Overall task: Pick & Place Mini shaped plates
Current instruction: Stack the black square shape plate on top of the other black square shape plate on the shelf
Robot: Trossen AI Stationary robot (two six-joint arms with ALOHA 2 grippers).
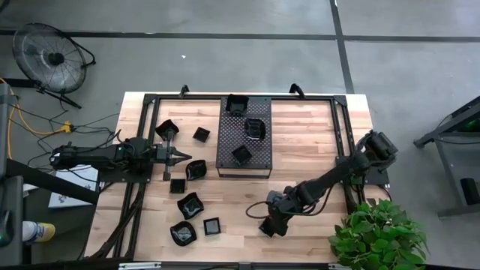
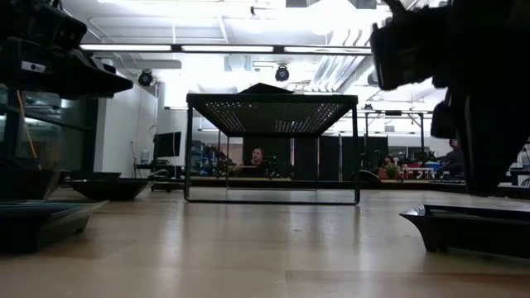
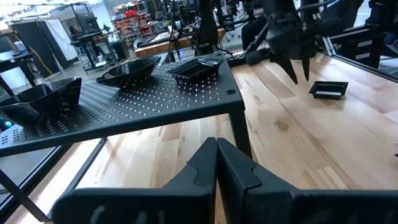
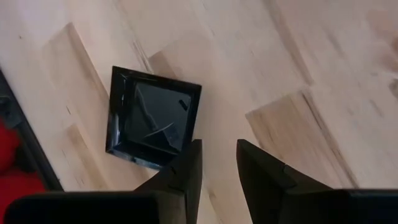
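Small glossy black mini plates lie flat on the wooden table; several are at its left (image 1: 190,205). Three more sit on the raised perforated tray (image 1: 244,166). One square plate (image 4: 152,118) lies alone near the table's near edge (image 1: 265,228). My right gripper (image 4: 219,155) hangs over the table just beside this plate's edge, pointing down, fingers open a little. From the left wrist view it (image 3: 298,73) hovers above the wood next to the plate (image 3: 328,90). My left gripper (image 1: 187,156) is shut, level, by the tray's left side, holding nothing.
The tray stands on thin legs (image 2: 356,157) with room beneath. Black frame rails (image 1: 346,142) run along the table's sides. A potted plant (image 1: 379,236) crowds the near right corner. Bare wood lies between the tray and the right rail.
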